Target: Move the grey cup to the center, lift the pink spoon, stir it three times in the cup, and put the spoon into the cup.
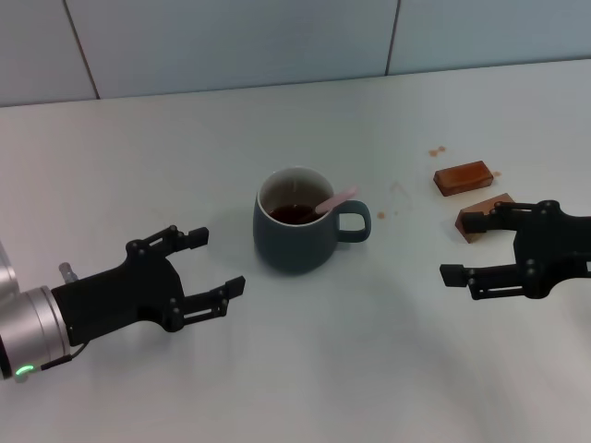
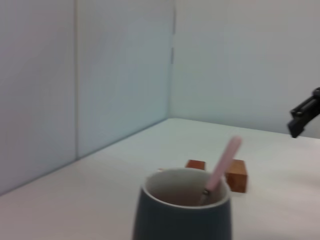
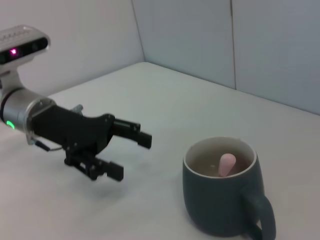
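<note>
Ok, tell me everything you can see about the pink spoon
The pink spoon is small and slim, with a pale pink handle. It stands tilted inside the grey cup, bowl end down in the dark brown liquid, and its handle leans on the rim on the side of the cup's loop handle, sticking out above it. In the left wrist view a greyish metal part shows low on the handle. No gripper touches it.

Dark blue-grey cup (image 1: 295,235) with off-white inside, pale pink spoon (image 1: 334,200), two brown blocks (image 1: 463,178).
</note>
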Available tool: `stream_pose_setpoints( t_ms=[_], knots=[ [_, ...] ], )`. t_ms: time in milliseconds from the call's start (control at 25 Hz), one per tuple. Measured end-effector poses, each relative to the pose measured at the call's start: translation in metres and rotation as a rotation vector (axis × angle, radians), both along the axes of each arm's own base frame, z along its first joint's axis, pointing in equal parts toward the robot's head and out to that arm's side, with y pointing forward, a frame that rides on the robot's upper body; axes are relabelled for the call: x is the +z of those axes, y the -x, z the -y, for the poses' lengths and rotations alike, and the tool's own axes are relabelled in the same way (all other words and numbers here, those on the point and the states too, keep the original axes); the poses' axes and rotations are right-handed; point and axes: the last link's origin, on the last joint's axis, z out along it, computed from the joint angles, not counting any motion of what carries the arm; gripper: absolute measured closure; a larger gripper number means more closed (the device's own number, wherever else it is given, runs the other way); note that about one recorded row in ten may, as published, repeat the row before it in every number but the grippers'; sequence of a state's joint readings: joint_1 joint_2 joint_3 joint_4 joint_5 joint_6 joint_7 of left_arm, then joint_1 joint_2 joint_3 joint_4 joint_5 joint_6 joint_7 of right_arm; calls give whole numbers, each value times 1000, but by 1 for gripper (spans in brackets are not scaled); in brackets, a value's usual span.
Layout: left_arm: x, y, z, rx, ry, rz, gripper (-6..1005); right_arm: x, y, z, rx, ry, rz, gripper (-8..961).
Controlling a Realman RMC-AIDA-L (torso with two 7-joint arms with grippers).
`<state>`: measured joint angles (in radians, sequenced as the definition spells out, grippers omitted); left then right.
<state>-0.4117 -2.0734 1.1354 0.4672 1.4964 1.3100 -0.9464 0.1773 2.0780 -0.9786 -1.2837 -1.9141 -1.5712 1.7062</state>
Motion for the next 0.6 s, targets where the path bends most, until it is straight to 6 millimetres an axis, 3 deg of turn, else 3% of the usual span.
stream_pose_setpoints(
  t_ms=[600],
  knots=[
    [-1,-1,-1,-7,5,-8,149,-10,-5,0,17,-3,-37,108]
  ],
)
